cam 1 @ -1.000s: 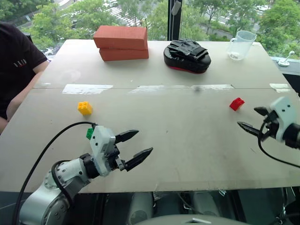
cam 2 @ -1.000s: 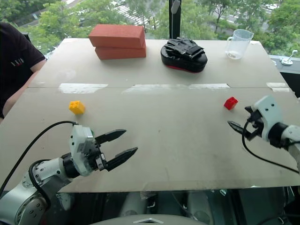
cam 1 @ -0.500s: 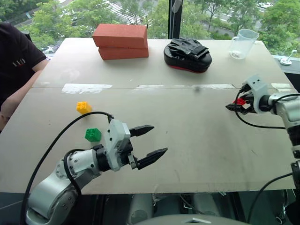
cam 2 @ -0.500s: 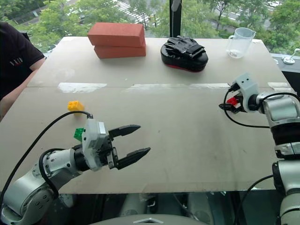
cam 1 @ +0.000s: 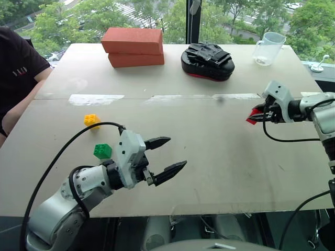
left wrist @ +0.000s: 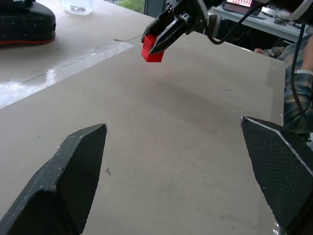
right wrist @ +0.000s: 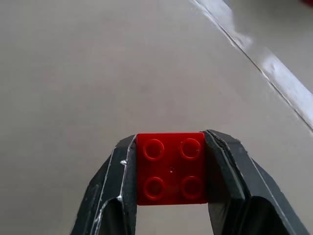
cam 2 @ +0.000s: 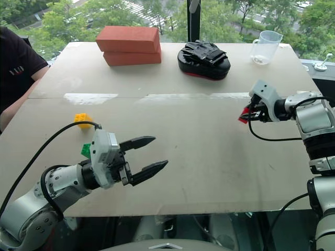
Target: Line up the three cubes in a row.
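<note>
- red cube [right wrist: 170,169] sits clamped between the right gripper's [cam 1: 255,114] fingers, at the table's [cam 1: 220,146] three o'clock side.
- yellow cube [cam 1: 91,121] and green cube [cam 1: 102,151] lie close together toward nine o'clock, so the row lies that way.
- left gripper [cam 1: 165,156], spread wide and empty, is nearer the green.

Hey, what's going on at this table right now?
A robot is lining up three toy blocks. Its right gripper has its fingers shut on the red block. The left gripper hangs open above the table, next to the green block and the yellow block.
</note>
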Available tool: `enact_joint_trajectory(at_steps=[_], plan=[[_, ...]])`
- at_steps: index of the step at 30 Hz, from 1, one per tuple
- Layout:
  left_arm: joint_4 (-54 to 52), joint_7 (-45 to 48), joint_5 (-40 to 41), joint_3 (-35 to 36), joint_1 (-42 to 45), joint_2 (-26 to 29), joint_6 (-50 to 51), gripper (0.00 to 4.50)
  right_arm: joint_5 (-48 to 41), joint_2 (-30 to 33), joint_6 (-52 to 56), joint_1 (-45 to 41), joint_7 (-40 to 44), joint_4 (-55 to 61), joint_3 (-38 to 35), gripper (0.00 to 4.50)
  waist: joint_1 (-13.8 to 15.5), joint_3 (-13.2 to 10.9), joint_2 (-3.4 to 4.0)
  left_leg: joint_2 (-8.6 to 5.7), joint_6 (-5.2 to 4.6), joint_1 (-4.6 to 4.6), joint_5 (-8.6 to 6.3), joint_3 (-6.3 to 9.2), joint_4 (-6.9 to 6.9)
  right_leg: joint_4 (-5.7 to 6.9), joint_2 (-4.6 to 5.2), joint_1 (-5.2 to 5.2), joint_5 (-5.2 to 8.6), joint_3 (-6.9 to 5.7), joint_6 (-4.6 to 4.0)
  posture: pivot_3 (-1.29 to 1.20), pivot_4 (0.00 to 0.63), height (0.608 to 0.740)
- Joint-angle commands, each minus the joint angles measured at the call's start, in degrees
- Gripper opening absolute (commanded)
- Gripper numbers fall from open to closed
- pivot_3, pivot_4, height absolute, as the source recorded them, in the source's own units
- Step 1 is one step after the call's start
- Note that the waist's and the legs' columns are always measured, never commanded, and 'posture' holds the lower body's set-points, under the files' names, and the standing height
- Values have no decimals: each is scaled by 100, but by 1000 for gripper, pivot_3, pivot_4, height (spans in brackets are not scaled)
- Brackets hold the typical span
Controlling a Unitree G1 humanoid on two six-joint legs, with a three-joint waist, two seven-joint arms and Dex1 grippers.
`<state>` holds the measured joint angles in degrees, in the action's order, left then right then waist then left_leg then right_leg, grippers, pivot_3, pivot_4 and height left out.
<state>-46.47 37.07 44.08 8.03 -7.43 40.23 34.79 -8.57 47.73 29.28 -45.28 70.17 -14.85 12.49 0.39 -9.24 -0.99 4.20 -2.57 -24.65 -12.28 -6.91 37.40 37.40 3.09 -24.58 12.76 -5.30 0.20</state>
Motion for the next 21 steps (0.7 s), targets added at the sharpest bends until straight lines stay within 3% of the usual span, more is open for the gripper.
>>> enact_joint_trajectory(at_steps=[1,6,21], plan=[[-218,114,44,105,-79,131,-77,4500,-86,-159,-176,-82,505,840,331,1298,-9,0,0,1,0,2,0,0,0,1,0,0,1,-1,1,0,150,740],[-259,170,54,209,-184,230,-98,4500,563,-416,-627,-333,602,574,963,1298,26,0,0,-1,0,1,0,1,6,5,7,1,11,-5,-16,0,150,740],[-597,-22,65,394,-622,274,-65,4500,946,-1040,-979,-539,664,-58,1133,1298,28,-1,1,-1,8,-1,4,-1,6,6,5,-1,7,-4,-17,0,150,740]])
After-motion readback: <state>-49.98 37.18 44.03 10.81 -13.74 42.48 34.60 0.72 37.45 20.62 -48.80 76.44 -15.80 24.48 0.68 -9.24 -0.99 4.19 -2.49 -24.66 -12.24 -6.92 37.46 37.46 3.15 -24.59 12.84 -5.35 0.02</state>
